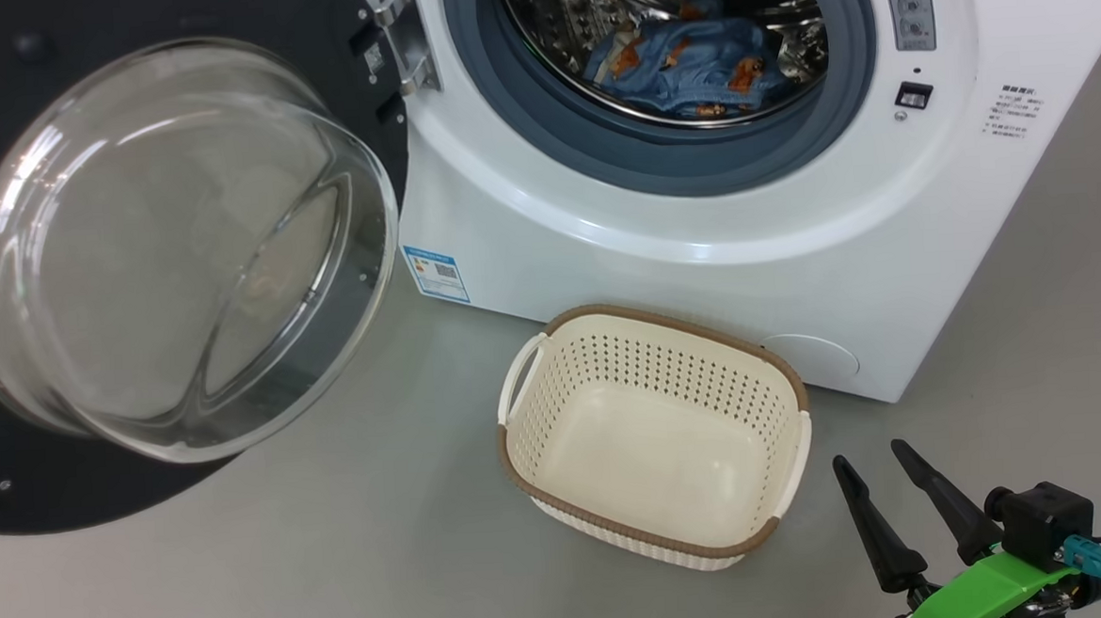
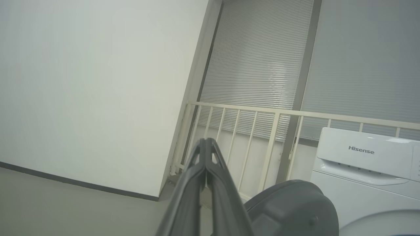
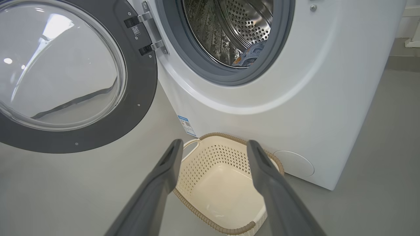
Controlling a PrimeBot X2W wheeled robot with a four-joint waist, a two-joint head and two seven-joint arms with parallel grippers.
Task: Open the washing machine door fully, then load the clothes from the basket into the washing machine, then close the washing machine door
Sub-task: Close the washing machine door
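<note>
Since the clothes point(image 1: 689, 66) already lay low in the drum point(image 1: 591, 5) and the basket point(image 1: 664, 327) was empty, only the door close looked left, so the risks sat there. Washing machine door point(image 1: 171, 253) hung wide open on its hinge point(image 1: 400, 44), glass bowl facing out, well apart from the basket. Basket stood on the floor point(image 1: 291, 567) just in front of the washing machine point(image 1: 603, 240), below the opening.

Blue fabric lay close behind the lower gasket point(image 1: 693, 160). A fold could get pinched as the door swung in, stopping the latch. Couldn't tell if the cream piece was in there.

Right claw point(image 1: 867, 454) sat low near the basket's right side, fingers apart, holding nothing. A sweep toward the door from there could clip the rim and shove the basket.

Left claw point(image 2: 206, 141) was pressed together, empty, aimed at a wall and railing point(image 2: 269, 113), with the door's dark outer face just beside it. A closed tip pushing on that curved glossy face could skid off. Pushing near the hinge would give poor leverage.
</note>
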